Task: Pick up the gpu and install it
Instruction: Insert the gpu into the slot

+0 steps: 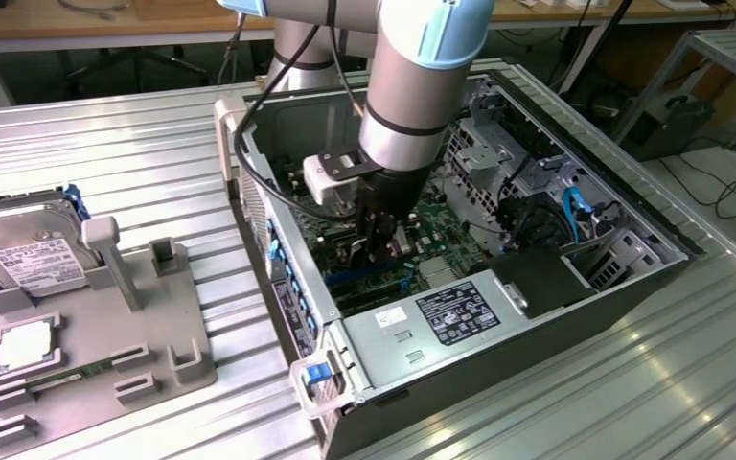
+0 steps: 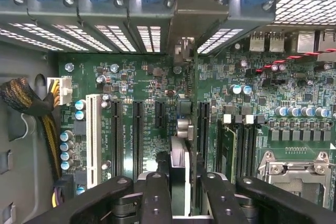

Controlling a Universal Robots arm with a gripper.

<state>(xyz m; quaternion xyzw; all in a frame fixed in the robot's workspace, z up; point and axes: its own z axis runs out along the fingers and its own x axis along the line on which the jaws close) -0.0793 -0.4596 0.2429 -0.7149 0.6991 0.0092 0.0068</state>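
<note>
Holding the gpu [image 2: 181,174] edge-on in my hand [image 2: 179,192], closed on it, I have it inside the computer case [image 1: 624,206] (bracket toward the rear slots), its long axis running along the motherboard's expansion slot [image 2: 201,124] just beneath.

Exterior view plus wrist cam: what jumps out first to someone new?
The arm reaching down into the open computer case, its claw clamped on the gpu, held edge-on over the motherboard's expansion slots. On the exterior view's left, a hard drive and a processor chip sit on a grey fixture tray.
</note>
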